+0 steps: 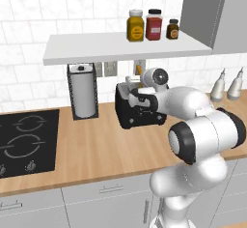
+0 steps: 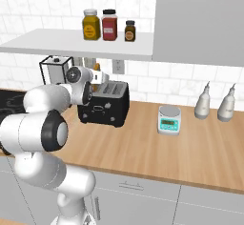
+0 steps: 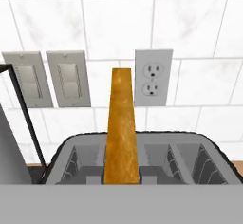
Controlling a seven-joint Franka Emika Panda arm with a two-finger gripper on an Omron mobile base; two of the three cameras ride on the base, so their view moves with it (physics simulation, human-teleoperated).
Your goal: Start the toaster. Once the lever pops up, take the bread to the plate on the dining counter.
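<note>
The black toaster [image 1: 140, 115] [image 2: 102, 107] stands on the wood counter against the tiled wall. In the hand view its empty slots [image 3: 190, 157] lie just below the camera. The bread [image 3: 121, 123] shows edge-on as a golden-brown strip standing upright over the toaster's middle, clear of the slots. My gripper [image 1: 137, 89] [image 2: 97, 77] hovers right above the toaster top, shut on the bread [image 1: 139, 78] [image 2: 97, 68], whose top pokes up behind the hand. My fingertips are hidden. The plate and the dining counter are out of view.
A black-framed paper-towel holder [image 1: 83, 91] [image 2: 55, 69] stands left of the toaster, and a black cooktop [image 1: 26, 140] lies further left. A shelf with jars [image 1: 144, 25] hangs low overhead. A small scale [image 2: 169, 119] and two bottles [image 2: 202, 102] sit to the right. A wall outlet [image 3: 153, 77] is behind.
</note>
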